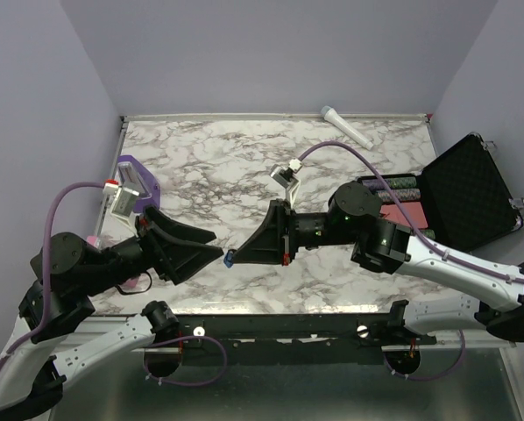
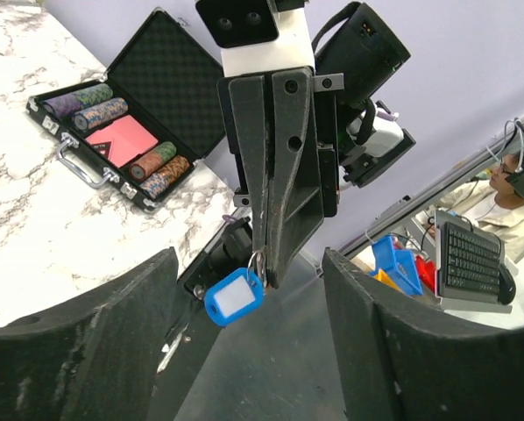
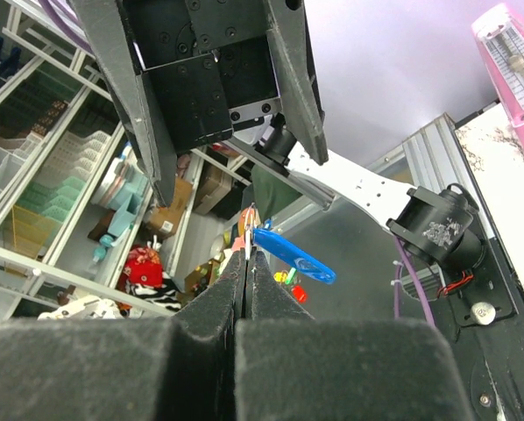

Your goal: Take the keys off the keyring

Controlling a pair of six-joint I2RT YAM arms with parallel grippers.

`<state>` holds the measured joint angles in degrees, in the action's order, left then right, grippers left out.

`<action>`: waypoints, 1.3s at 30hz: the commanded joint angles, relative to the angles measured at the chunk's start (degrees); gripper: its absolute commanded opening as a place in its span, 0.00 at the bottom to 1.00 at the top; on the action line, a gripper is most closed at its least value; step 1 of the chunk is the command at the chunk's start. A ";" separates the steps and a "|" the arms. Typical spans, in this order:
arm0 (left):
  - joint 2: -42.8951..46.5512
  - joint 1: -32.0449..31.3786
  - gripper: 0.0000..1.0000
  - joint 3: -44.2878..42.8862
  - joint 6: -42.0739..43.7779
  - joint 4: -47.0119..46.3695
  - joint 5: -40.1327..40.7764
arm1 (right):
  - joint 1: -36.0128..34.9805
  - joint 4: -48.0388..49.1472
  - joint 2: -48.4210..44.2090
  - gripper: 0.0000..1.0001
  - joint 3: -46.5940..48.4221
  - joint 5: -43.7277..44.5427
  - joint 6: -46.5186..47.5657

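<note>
My right gripper [image 1: 237,255] is shut on the thin metal ring [image 2: 257,263] of the keyring and holds it in the air above the table's front edge. The blue oval tag [image 2: 234,297] hangs from the closed fingertips; it also shows in the right wrist view [image 3: 295,256] and as a small blue spot in the top view [image 1: 230,258]. A thin silver edge [image 3: 247,235] sticks out between the fingertips; I cannot tell whether it is ring or key. No separate key shows. My left gripper [image 1: 216,246] is open, facing the right one, its fingers just short of the tag.
An open black case of poker chips [image 1: 455,193] lies at the right. A white cylinder [image 1: 347,127] lies at the back edge. A purple wedge block [image 1: 135,171] stands at the left, and a pink metronome [image 3: 516,70] shows beside the left arm.
</note>
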<state>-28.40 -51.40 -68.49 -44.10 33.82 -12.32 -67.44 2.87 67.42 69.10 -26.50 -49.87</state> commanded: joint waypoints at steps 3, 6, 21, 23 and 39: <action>-0.69 -0.02 0.69 1.60 0.15 -4.82 -4.82 | -0.24 -0.24 1.22 0.01 1.30 -2.85 0.39; -1.48 -0.02 0.62 1.52 0.06 -4.91 -5.09 | -0.24 0.11 1.40 0.01 1.21 -3.03 0.12; -1.48 -0.02 0.48 2.92 -0.02 -4.03 -5.44 | -0.32 0.38 2.10 0.01 2.27 -3.29 0.30; -1.57 -0.02 0.46 2.84 0.06 -3.85 -5.61 | -0.24 0.38 2.10 0.01 2.35 -3.29 0.30; -1.74 -0.02 0.18 3.28 0.15 -4.29 -7.99 | -0.32 0.29 3.33 0.01 4.02 -3.47 0.30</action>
<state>-29.85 -51.40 -65.21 -44.18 30.09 -18.46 -67.44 2.90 70.06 71.11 -28.32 -49.89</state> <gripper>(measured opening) 0.280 0.010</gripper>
